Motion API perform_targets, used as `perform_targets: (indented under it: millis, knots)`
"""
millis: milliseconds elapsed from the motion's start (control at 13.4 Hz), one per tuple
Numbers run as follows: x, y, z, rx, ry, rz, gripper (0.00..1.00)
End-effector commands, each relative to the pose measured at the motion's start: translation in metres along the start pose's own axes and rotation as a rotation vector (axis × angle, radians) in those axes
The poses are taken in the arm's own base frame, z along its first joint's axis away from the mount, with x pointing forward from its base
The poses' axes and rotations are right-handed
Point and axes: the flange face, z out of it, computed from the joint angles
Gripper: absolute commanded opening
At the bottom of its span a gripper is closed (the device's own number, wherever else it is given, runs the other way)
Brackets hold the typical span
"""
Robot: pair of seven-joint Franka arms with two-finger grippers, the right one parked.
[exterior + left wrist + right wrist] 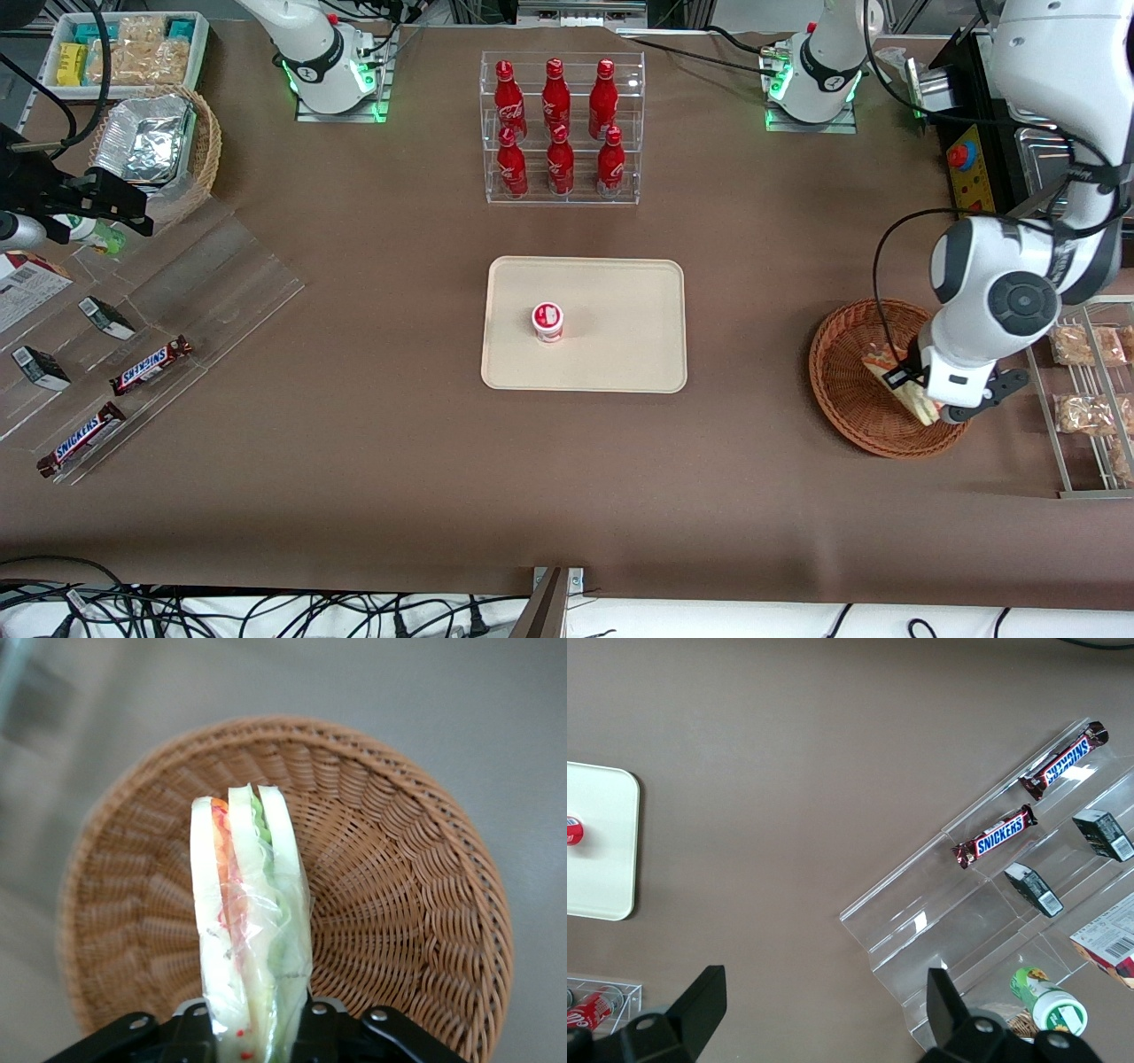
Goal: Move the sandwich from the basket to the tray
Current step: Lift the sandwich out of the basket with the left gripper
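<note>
The sandwich (248, 921), a clear-wrapped wedge of white bread with green, red and orange filling, stands on edge between my gripper's fingers (190, 1032). My gripper (252, 1028) is shut on the sandwich. In the front view the gripper (926, 394) holds the sandwich (899, 385) over the reddish-brown wicker basket (850, 408), well above its floor. The basket (399, 904) holds nothing else that I can see. The cream-beige tray (620, 354) lies in the middle of the table, toward the parked arm's end from the basket.
A small red-and-white cup (547, 321) stands on the tray. A clear rack of red bottles (561, 128) stands farther from the front camera than the tray. A wire rack with bagged beige snacks (1085, 399) lies beside the basket. Candy bars (151, 365) lie on a clear stand.
</note>
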Motion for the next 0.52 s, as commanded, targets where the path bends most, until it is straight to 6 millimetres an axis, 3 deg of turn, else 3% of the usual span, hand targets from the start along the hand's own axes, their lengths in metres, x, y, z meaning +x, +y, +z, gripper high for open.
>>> perform_targets:
  millis: [0,224,447]
  knots:
    - [0.01,-0.005,-0.062,-0.018,-0.014,0.075,0.0]
    - [0.018,-0.006,-0.116,-0.043,-0.084,0.189,0.0]
    - [0.004,0.009,-0.148,-0.098,-0.087,0.334,0.0]
